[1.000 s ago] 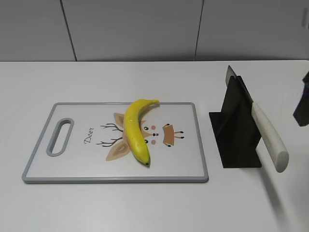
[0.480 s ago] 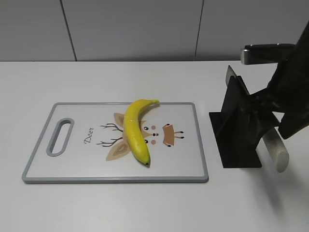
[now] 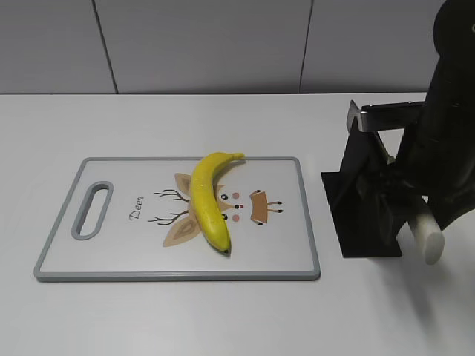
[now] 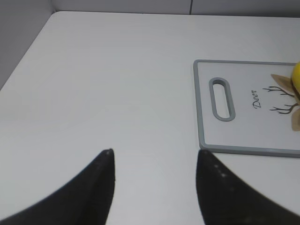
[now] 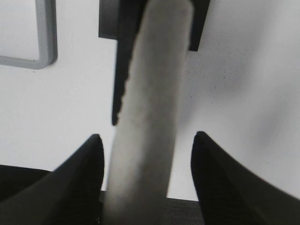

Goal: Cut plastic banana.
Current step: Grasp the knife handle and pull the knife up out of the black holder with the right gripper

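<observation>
The plastic banana (image 3: 208, 200) lies whole on the grey-rimmed cutting board (image 3: 67, 259), across its deer picture. A knife with a white handle (image 3: 427, 239) rests slanted in a black stand (image 3: 356, 208) to the right of the board. My right gripper (image 5: 146, 137) is open and straddles the knife handle (image 5: 150, 108), with a gap on each side; in the exterior view the arm (image 3: 438, 163) covers most of the knife. My left gripper (image 4: 154, 152) is open and empty over bare table, left of the board's handle slot (image 4: 221, 93). A sliver of the banana (image 4: 296, 75) shows at the left wrist view's right edge.
The white table (image 3: 185, 319) stretches around the board. A grey panelled wall (image 3: 208, 44) stands behind it. The table's left edge and corner (image 4: 47, 18) show in the left wrist view.
My right arm has come in from the right and lowered over the knife stand, so its open jaws now sit around the handle. The banana, board and knife have not moved.
</observation>
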Controlling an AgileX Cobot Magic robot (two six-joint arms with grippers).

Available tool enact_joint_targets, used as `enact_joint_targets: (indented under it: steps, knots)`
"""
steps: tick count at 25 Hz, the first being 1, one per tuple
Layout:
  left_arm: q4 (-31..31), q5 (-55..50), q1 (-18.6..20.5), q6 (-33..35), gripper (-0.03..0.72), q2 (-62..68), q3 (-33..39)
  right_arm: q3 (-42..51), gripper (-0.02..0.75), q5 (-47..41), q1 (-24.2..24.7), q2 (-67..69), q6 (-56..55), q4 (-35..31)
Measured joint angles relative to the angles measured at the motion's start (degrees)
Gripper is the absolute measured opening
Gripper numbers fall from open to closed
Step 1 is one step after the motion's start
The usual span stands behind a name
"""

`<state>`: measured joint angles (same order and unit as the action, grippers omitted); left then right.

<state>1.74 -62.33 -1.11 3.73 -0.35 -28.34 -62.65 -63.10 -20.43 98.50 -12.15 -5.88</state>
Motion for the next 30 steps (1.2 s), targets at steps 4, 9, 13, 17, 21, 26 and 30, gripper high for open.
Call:
enact_joint_targets:
  steps: [4, 9, 13, 17, 21, 26, 30]
  knots:
    - [0.0, 0.0, 0.0, 0.0, 0.538, 0.0, 0.0, 0.0, 0.34, -1.2, 0.0, -0.2, -0.1, 0.0]
    - [0.0, 0.0, 0.0, 0.0, 0.538, 0.0, 0.0, -0.1, 0.295, -1.0, 0.0, -1.9, -0.2, 0.0]
    - [0.0, 0.0, 0.0, 0.0, 0.538, 0.0, 0.0, -0.1, 0.182, -1.2, -0.1, -2.0, 0.1, -0.5]
    - [0.0, 0.0, 0.0, 0.0, 0.538, 0.0, 0.0, -0.1, 0.182, -1.2, -0.1, -2.1, 0.3, -0.6]
    - [0.0, 0.0, 0.0, 0.0, 0.536, 0.0, 0.0, -0.1, 0.182, -1.6, 0.0, -3.1, 0.5, -0.8]
    - [0.0, 0.0, 0.0, 0.0, 0.536, 0.0, 0.0, -1.3, 0.182, -2.7, 0.0, -3.6, 0.5, -1.3]
    - [0.0, 0.0, 0.0, 0.0, 0.536, 0.0, 0.0, -4.8, 0.183, -4.5, 0.1, -3.6, 0.5, -2.3]
